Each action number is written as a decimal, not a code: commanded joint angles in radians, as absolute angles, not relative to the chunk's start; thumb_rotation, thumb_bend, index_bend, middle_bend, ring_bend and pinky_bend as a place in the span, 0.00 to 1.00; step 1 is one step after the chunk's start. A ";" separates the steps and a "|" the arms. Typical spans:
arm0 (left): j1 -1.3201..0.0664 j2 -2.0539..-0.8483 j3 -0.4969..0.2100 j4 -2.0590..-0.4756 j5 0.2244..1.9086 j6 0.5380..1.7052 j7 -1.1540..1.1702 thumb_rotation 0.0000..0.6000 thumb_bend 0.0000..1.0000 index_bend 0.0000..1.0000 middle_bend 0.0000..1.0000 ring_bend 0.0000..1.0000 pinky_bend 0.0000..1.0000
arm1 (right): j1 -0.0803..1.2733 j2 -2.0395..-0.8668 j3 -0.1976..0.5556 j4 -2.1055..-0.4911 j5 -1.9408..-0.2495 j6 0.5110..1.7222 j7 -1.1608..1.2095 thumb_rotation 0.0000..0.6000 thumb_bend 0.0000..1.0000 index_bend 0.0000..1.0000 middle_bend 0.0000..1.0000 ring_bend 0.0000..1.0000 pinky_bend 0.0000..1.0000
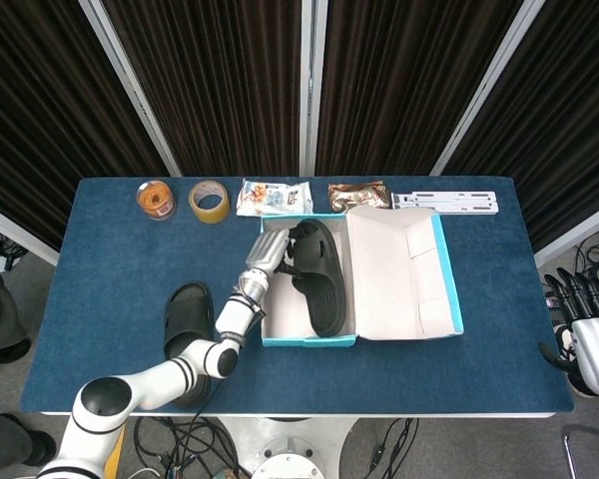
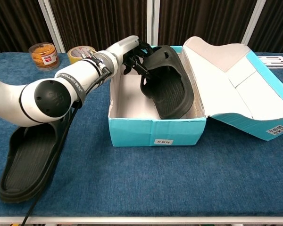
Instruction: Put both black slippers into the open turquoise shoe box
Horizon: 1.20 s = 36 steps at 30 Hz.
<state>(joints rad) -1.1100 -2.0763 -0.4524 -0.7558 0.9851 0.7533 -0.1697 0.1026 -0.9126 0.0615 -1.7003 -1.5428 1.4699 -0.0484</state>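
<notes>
The open turquoise shoe box [image 1: 309,338] [image 2: 155,133] sits mid-table with its lid folded out to the right. One black slipper [image 1: 319,274] [image 2: 167,84] lies tilted inside the box, its toe end raised over the back wall. My left hand [image 1: 277,251] [image 2: 132,54] grips that slipper by its strap at the box's back left corner. The other black slipper [image 1: 187,329] [image 2: 30,153] lies flat on the table left of the box, under my left forearm. My right hand [image 1: 586,319] hangs off the table's right edge, fingers spread, holding nothing.
Along the back edge stand an orange jar [image 1: 157,199] [image 2: 42,55], a tape roll [image 1: 209,201] [image 2: 80,52], two snack packs [image 1: 273,197] [image 1: 357,194] and a white bracket [image 1: 447,202]. The box lid [image 2: 236,89] covers the table right of the box.
</notes>
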 commanded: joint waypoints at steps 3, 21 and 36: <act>-1.103 -2.084 -0.440 -0.748 1.022 0.833 -0.124 1.00 0.00 0.12 0.04 0.01 0.37 | 0.102 -0.913 0.061 -1.700 -1.545 1.471 -0.047 1.00 0.09 0.00 0.03 0.00 0.08; -0.959 -1.717 -0.340 -1.250 1.141 0.859 -0.004 1.00 0.00 0.10 0.02 0.00 0.23 | 0.093 -0.913 0.054 -1.689 -1.572 1.494 -0.025 1.00 0.10 0.00 0.03 0.00 0.08; -1.102 -1.619 -0.296 -1.392 1.290 0.688 0.039 1.00 0.40 0.24 0.14 0.00 0.17 | 0.086 -0.911 0.048 -1.708 -1.582 1.502 -0.039 1.00 0.10 0.00 0.03 0.00 0.08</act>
<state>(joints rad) -1.0732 -1.6045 -0.2950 -1.4051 1.2983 0.7132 0.0091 0.0857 -0.9108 0.0476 -1.7078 -1.5825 1.5026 -0.0387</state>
